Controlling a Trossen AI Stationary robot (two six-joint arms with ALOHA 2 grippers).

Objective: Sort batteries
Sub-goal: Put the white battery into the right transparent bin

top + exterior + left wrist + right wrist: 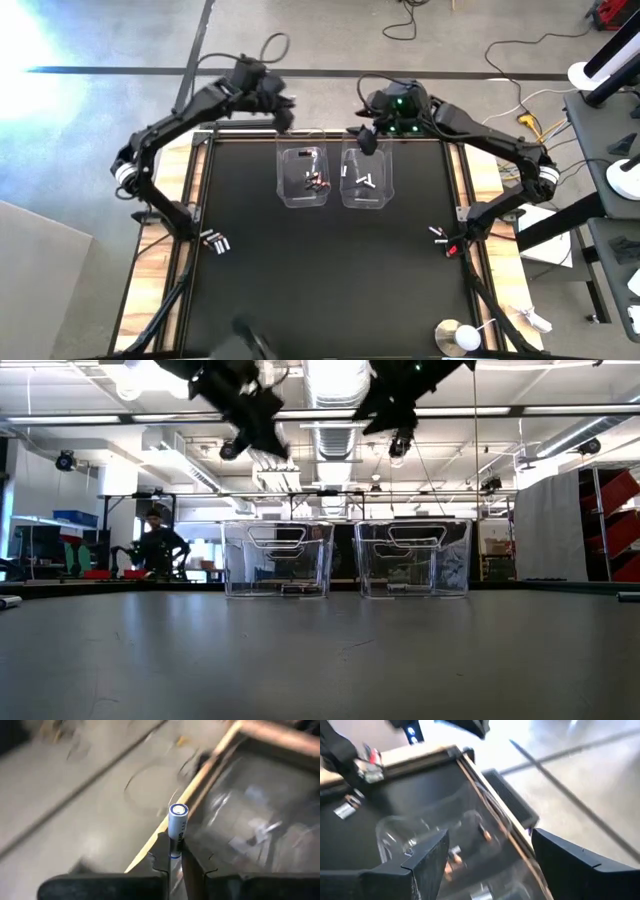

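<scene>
Overhead, two clear tubs (306, 180); left claw (176, 856) pinching one white battery (177, 822), right claw (487, 855) spread

left arm (170, 125): matte black links, white band at the lower joint
right arm (500, 150): matte black links, white band at the elbow joint, green light glowing on the wrist housing
left pincer (174, 857): two flat dark fingers, notched inner edges
right pincer (487, 857): two broad black angular fingers, bevelled edges
cabling: black cable looped above the left wrist
</scene>
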